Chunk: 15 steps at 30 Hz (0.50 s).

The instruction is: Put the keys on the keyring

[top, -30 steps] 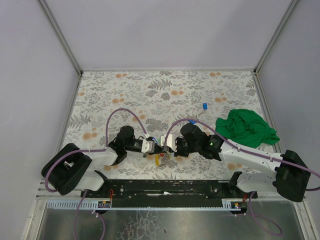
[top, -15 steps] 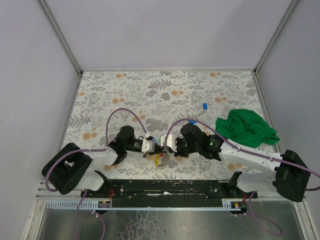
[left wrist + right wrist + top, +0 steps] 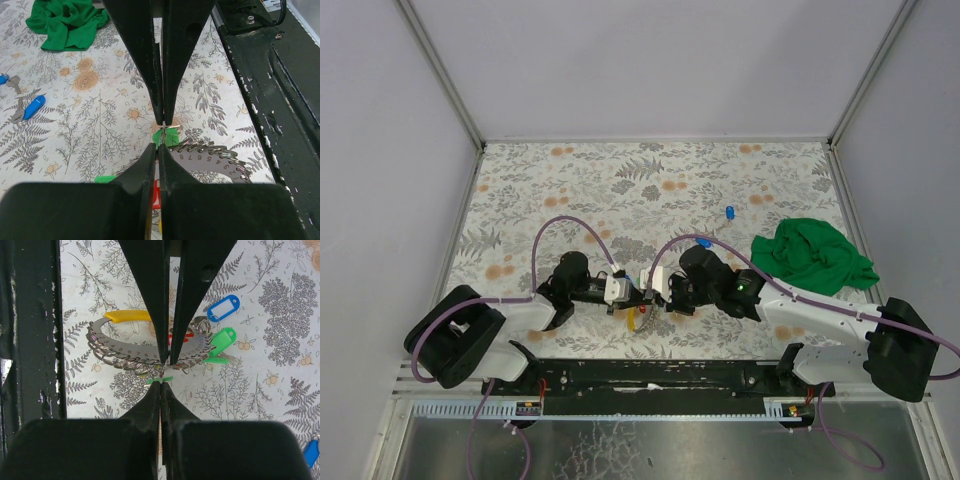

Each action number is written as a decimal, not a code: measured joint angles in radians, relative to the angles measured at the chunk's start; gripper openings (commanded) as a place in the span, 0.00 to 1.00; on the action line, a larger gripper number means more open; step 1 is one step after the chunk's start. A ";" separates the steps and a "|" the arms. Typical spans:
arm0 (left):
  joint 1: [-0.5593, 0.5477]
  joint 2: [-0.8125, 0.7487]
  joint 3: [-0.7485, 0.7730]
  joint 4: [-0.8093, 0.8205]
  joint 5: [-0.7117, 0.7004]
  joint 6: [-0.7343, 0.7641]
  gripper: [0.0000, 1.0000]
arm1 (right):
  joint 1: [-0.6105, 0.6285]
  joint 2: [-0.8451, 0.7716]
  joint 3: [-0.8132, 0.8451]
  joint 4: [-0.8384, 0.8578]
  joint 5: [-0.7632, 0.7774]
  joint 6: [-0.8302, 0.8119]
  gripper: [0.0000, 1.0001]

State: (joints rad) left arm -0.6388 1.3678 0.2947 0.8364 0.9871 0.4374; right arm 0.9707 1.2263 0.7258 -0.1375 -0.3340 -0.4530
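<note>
Left claw point(image 3: 157, 150) pinched shut on the keyring point(image 3: 129, 351) — right claw point(image 3: 161, 385) shut, tip-to-tip, on a green-tagged key point(image 3: 170, 136).

The fern-printed tabletop point(image 3: 570, 180) carries a crumpled green cloth point(image 3: 813, 255), a blue-tagged metal key point(image 3: 730, 212) and seemingly a second blue tag point(image 3: 703, 243).

What you can't see
Your right claw's point(image 3: 164, 371) fingers point(image 3: 150, 300) cover the keyring's point(image 3: 116, 354) middle; what they pinch is too thin to tell. Beside the left claw point(image 3: 161, 137), a blue key point(image 3: 3, 79) runs off frame.
</note>
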 measured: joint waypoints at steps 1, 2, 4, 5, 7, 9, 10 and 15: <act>0.000 0.000 0.000 0.000 -0.002 -0.003 0.00 | 0.000 0.001 0.000 0.000 0.000 0.001 0.00; 0.000 0.000 0.000 0.000 -0.005 -0.007 0.00 | 0.000 0.002 0.000 0.001 0.000 0.002 0.00; 0.000 0.000 0.000 0.001 -0.011 -0.017 0.00 | 0.002 0.002 0.000 0.001 0.003 0.001 0.00; 0.000 0.000 0.000 0.001 -0.016 -0.025 0.00 | 0.004 0.002 0.000 0.002 0.005 0.001 0.00; 0.000 0.000 0.000 0.001 -0.026 -0.043 0.00 | 0.008 0.002 0.000 0.003 0.014 0.001 0.00; 0.000 0.000 0.000 0.002 -0.035 -0.061 0.00 | 0.013 0.002 0.000 0.007 0.031 0.000 0.00; 0.000 0.000 0.000 0.002 -0.042 -0.072 0.00 | 0.016 0.003 0.000 0.008 0.039 0.000 0.00; 0.000 0.000 0.000 0.004 -0.065 -0.114 0.00 | 0.029 0.018 0.000 0.016 0.083 0.002 0.00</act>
State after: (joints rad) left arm -0.6388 1.3678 0.2947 0.8402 0.9218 0.3237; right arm 0.9993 1.2442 0.7254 -0.1211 -0.2512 -0.4515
